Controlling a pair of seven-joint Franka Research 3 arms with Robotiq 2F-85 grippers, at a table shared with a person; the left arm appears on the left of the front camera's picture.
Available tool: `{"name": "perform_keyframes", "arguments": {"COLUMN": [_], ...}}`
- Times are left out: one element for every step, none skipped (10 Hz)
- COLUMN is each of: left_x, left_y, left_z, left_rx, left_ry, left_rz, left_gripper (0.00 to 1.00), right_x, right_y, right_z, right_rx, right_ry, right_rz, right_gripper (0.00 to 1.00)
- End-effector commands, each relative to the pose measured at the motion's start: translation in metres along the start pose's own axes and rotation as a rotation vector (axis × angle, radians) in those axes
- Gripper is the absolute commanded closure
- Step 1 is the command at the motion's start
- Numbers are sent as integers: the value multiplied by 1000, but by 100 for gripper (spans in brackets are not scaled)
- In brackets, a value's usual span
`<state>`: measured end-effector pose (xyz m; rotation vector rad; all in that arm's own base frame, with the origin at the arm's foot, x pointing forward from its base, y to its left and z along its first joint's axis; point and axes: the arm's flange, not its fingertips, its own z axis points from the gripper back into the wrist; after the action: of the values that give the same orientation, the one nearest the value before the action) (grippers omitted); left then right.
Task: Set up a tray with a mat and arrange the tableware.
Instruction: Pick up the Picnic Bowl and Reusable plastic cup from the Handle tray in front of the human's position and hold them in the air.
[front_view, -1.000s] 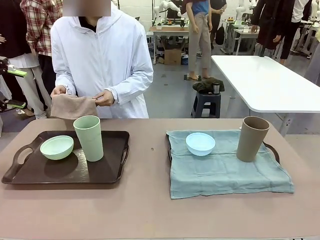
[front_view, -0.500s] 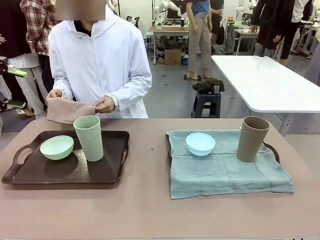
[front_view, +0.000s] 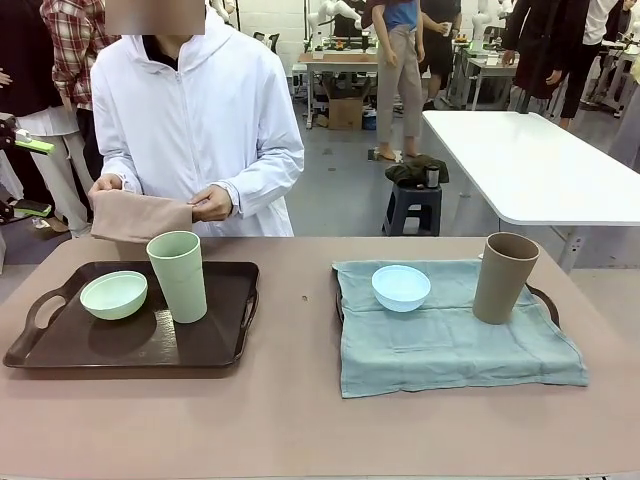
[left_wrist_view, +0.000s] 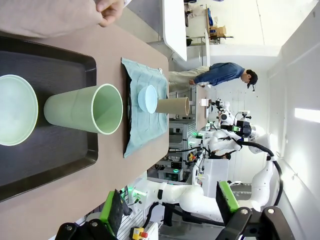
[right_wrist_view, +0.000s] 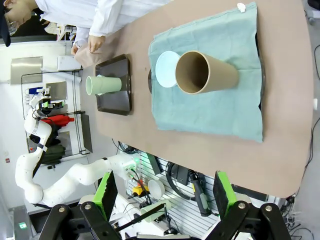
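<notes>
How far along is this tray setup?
Looks done: the teal mat covers the right-hand tray, with the blue bowl and brown cup on it. In hand: the person holds a folded beige cloth. Left to do: the dark tray has no mat under its green bowl and green cup.

No readable text, label or number anywhere.

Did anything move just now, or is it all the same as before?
The person shifted slightly toward the robot's left, carrying the brownish cloth in both hands. Nothing was picked up or let go. The green cup and green bowl on the dark tray, and the blue bowl and brown cup on the teal mat, stayed put.
</notes>
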<state>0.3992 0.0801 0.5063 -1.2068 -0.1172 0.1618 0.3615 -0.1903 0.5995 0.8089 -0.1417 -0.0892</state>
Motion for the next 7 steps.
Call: {"name": "perform_keyframes", "arguments": {"left_x": [1, 1, 1, 1, 1, 1, 1], "left_y": [0, 0, 0, 0, 0, 0, 0], "left_z": [3, 3, 3, 3, 3, 3, 3], "left_rx": [9, 9, 9, 9, 9, 9, 9], "left_ry": [7, 7, 7, 7, 7, 7, 7], "left_rz": [-8, -8, -8, -8, -8, -8, -8], "left_gripper": [0, 0, 0, 0, 0, 0, 0], "right_x": [-1, -1, -1, -1, -1, -1, -1], "right_y": [1, 1, 1, 1, 1, 1, 1], "right_z": [1, 1, 1, 1, 1, 1, 1], "right_rx": [2, 2, 2, 2, 2, 2, 2], "right_ry": [-2, -2, -2, -2, -2, -2, -2], "right_rz": [-2, -2, -2, -2, -2, -2, -2], "right_gripper": [0, 0, 0, 0, 0, 0, 0]}}
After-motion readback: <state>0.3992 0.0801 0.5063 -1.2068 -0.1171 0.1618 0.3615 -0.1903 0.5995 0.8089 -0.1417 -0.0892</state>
